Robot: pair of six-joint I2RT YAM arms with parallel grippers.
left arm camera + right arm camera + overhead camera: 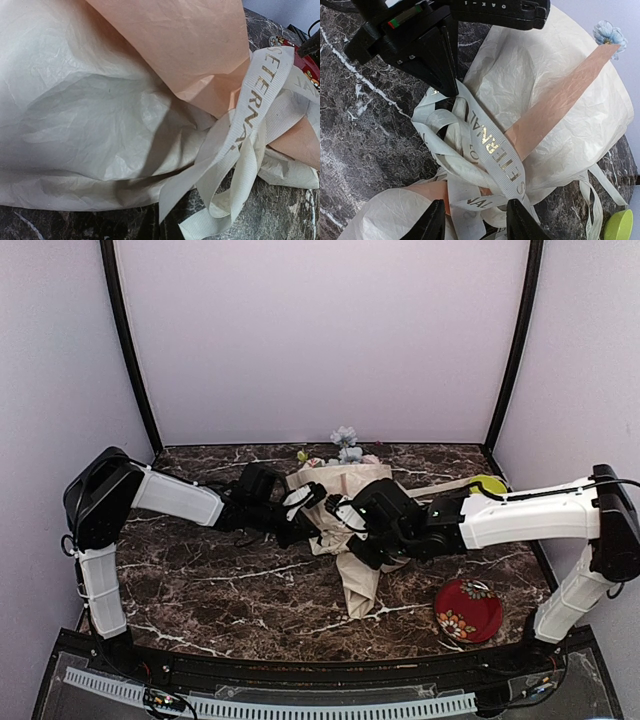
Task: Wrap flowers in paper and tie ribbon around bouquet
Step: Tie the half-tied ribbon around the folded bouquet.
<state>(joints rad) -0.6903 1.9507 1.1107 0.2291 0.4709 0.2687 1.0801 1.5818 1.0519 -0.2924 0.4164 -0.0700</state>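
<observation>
We note dark marble table (200,580), lilac walls (320,330). Over paper (360,585), left claw (453,91) reaches in, clenching ribbon (492,145); right claw (476,210) gapes astride ribbon.

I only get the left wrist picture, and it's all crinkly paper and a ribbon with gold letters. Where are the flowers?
Observer: In the top view, the flowers poke out at the far end of the paper.
Visitor: Is the other arm doing anything?
Observer: The right claw stands open, one finger on each side of the ribbon loops.
Visitor: And my own claw? I can't see it.
Observer: The right wrist view shows the left claw shut, its tip at the ribbon tangle. I cannot tell whether it pinches anything.
</observation>
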